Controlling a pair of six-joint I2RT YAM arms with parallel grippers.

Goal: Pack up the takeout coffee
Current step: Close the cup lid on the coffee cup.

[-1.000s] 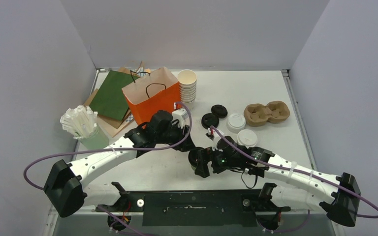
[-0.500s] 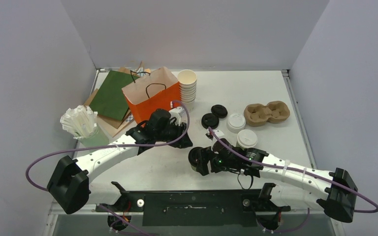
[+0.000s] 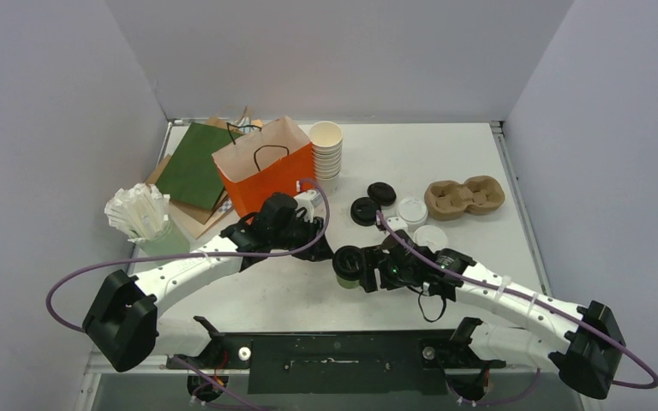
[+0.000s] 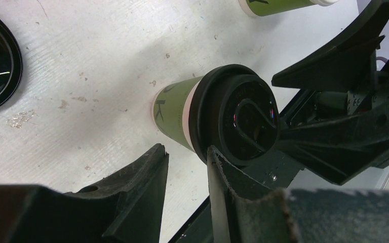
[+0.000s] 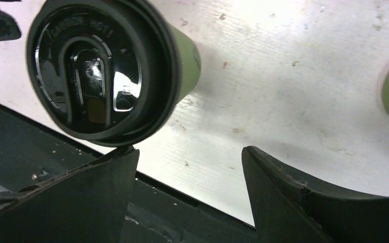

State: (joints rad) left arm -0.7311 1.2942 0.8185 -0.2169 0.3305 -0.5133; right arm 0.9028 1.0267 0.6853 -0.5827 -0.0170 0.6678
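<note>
Underneath it all lies a white rectangular table [image 3: 445, 154], walled in by pale grey panels. Two white-and-black arms reach in from its near edge and meet near the middle.

At the back left stands an open orange paper bag with black handles [image 3: 266, 171], upright, with flat dark-green paper bags [image 3: 190, 167] lying just to its left. A brown moulded-pulp cup carrier [image 3: 464, 196] sits well to the right. A stack of lidless white paper cups [image 3: 326, 150] stands just beside the orange bag's right edge, and a pale green tumbler full of white wrapped straws [image 3: 141, 218] is at the left edge.

One takeout coffee, an olive-green paper cup with a black plastic lid [image 3: 349, 259], stands upright on the table between the two arm tips. The right gripper [image 5: 190, 151] is spread wide with bare table between its fingers. The cup's lid sits just past the tip of one finger [image 5: 81, 197], not pinched. The left gripper [image 4: 186, 152] has its fingers a narrow gap apart, pinching nothing. The cup is just beyond its tips, one fingertip [image 4: 218, 182] close against the lid's rim.

A second olive-green cup with a white lid [image 3: 429, 237] stands behind the right arm, near another round white lid [image 3: 411, 211]; whether a cup is under that one I cannot tell. Two loose black lids [image 3: 364, 210] lie flat nearby.
</note>
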